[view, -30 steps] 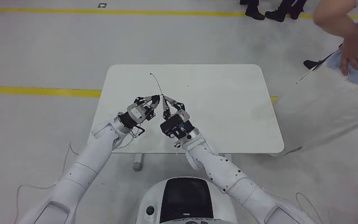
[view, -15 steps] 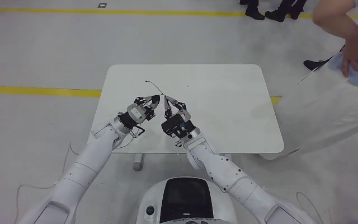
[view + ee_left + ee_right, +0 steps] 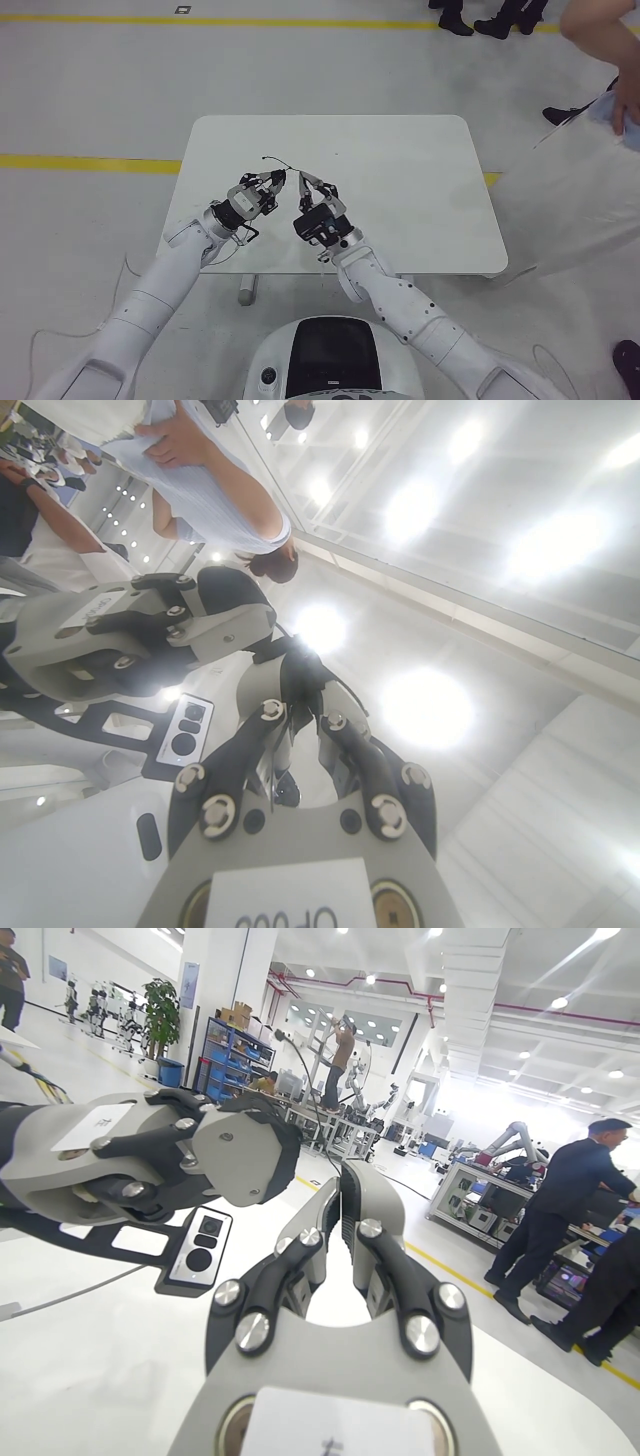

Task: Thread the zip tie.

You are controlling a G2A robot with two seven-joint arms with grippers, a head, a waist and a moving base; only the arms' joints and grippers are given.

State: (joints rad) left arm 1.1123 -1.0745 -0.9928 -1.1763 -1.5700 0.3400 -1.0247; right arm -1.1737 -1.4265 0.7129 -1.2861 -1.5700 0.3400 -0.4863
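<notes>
- Starting on your left, the left gripper (image 3: 282, 177) hovers above the near part of the white table (image 3: 420, 160), angled inward toward its partner. In the left wrist view its fingers look pressed together. A thin dark strip runs down between them, perhaps one end of the tie. Ceiling glare hides the tips, so you cannot be sure what it pinches.
- Between the two grippers, the black zip tie (image 3: 278, 162) is off the table, up in the air. It rises from the right gripper's tips and arcs over toward the left side, with its small blocky head free at the far end.
- On your right, the right gripper (image 3: 341, 1188) has its ribbed fingers (image 3: 372, 1200) closed flat against each other, pinching the strap low down. Its tips sit just beside the left gripper's, near but seemingly not touching.
- The step in hand looks like drawing the strap through at the left gripper.
  - You will likely do best to hold the right pinch firm, so the springy strap cannot swivel.
  - Keep pulling the right gripper away from the still left one to draw the strap through.
  - The free head will probably wobble, and a pinch closer to it should steady it.
</notes>
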